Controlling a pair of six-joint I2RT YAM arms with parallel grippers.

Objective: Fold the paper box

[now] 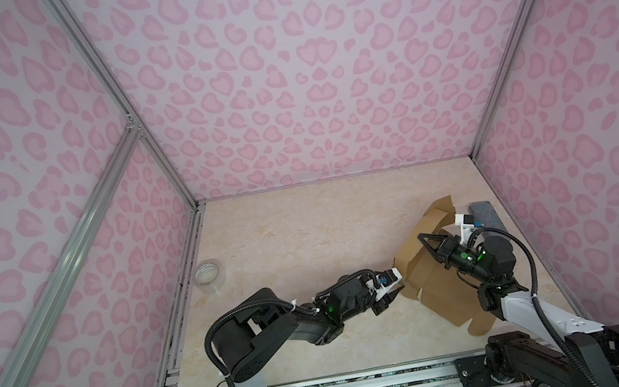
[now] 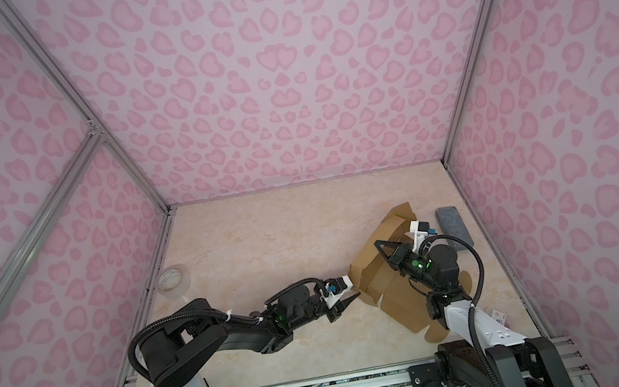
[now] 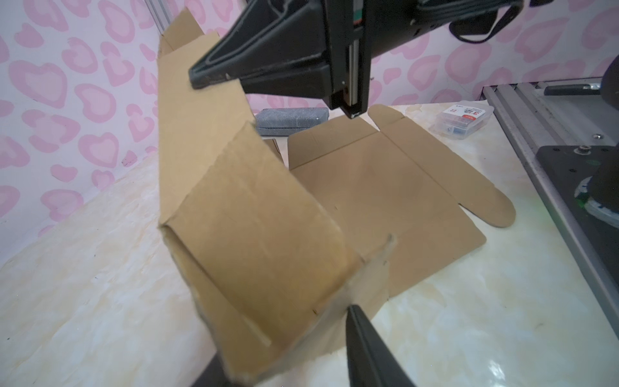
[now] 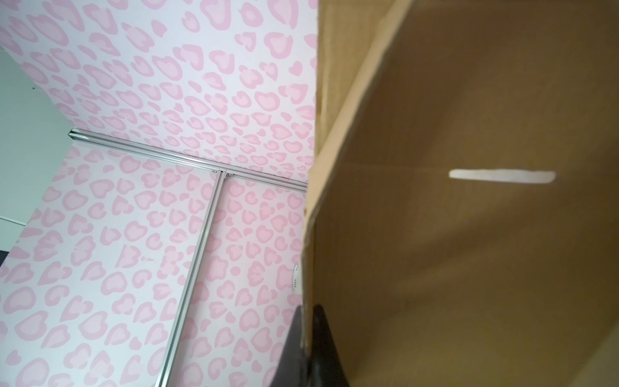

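The paper box (image 1: 437, 292) lies half-formed on the right side of the tabletop (image 1: 306, 237), its base flat and one long side panel raised (the rounded tabs nearest the robot lie flat). We see the right gripper (image 1: 423, 236) closed on that raised panel's top edge, its fingers (image 4: 323, 355) pinching the cardboard. The left gripper (image 1: 397, 293) sits at the box's left corner, its fingers partly apart with an end flap between them; whether they press it we cannot tell. A grey block (image 1: 486, 215) lies just beside the box toward the right wall, and a clear tape roll (image 1: 209, 275) sits well apart at the tabletop's left edge.
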